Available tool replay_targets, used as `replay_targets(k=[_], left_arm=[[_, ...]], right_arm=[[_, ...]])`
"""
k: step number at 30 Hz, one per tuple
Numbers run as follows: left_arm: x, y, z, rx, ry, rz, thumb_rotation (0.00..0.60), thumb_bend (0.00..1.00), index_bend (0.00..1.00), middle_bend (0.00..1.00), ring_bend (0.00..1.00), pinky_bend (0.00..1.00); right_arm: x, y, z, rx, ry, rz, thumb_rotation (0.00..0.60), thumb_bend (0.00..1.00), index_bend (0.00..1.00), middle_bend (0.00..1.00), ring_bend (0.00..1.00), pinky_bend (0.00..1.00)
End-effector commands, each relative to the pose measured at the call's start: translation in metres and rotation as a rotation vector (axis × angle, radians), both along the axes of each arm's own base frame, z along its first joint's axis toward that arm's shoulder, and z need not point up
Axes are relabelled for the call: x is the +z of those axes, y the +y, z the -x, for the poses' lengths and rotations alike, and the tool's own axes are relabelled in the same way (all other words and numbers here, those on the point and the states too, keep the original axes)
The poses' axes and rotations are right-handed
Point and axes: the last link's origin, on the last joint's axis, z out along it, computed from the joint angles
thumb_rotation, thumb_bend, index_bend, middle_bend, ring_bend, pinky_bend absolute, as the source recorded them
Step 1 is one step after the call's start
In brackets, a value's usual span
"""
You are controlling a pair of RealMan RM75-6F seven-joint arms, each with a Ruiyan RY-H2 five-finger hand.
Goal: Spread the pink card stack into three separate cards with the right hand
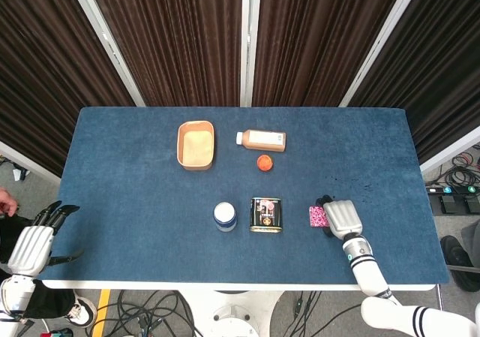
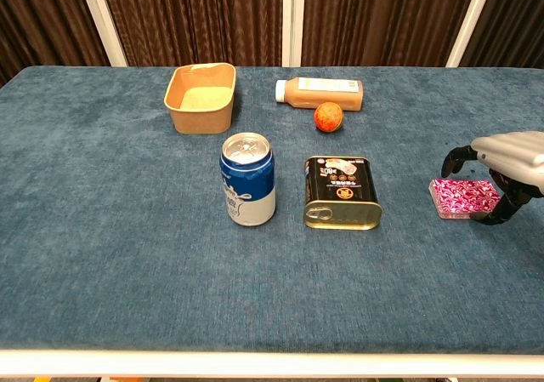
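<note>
Progress is nil so far: your right hand arches over the pink card stack at the near right of the bench, fingers curved around it, grip not discernible. The stack looks like one block; all three cards remain to spread. Your left hand hangs open off the bench's left edge.

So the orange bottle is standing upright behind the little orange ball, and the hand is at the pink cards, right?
Not quite: the bottle is lying on its side, not upright, as the chest view shows. The rest holds: it is just behind the ball, and the right hand is at the pink cards.
</note>
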Motion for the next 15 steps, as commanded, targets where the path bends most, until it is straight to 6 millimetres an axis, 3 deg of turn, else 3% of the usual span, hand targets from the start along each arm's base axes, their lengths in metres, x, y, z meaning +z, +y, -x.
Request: replay_targets(k=[1,15], left_arm=[[0.0002,0.0001,0.0003,0.001,-0.001,-0.001,0.600,0.00,0.18,0.16,0.07,0.16],[0.0003,0.0011,0.0015,0.006,-0.001,0.001,0.600,0.00,0.18,0.16,0.07,0.16]], right_arm=[[-0.0012,-0.0002,0.0004,-0.003,0.002,-0.001,0.600,0.20,0.27,0.22,0.74,0.82],[-0.0024,-0.0015,-0.0007,-0.001,-0.002,0.010,0.600,0.22,0.31,0.28,0.74,0.82]])
